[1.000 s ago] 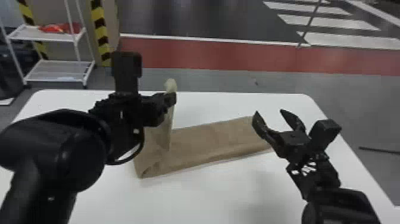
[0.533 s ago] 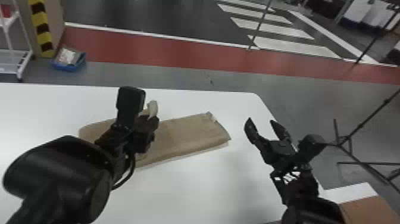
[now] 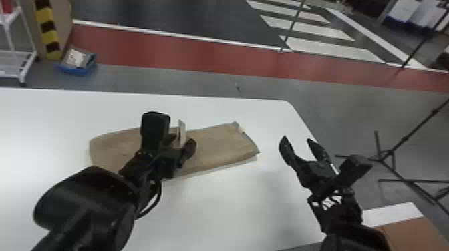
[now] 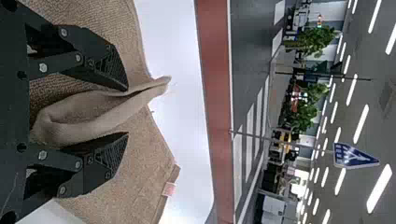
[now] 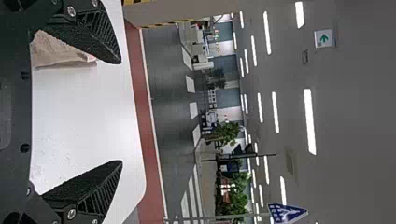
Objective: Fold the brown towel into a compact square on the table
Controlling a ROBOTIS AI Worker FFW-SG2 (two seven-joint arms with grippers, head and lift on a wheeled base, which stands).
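A large indoor hall, laid out like a street
We take it for a test or demo hall: we see white crosswalk stripes [image 3: 310, 30] on dark paving, a red band [image 3: 173, 50] edged in white, and a blue crossing sign [image 4: 352, 156] on a pole, with green trees [image 4: 317, 42] farther back; overhead we find rows of strip lights [image 4: 361, 123] and a green arrow sign [image 5: 324, 38] under a grey ceiling [image 5: 359, 116], and nearer us stand a yellow-and-black striped post [image 3: 47, 15] and a white rack [image 3: 25, 68]
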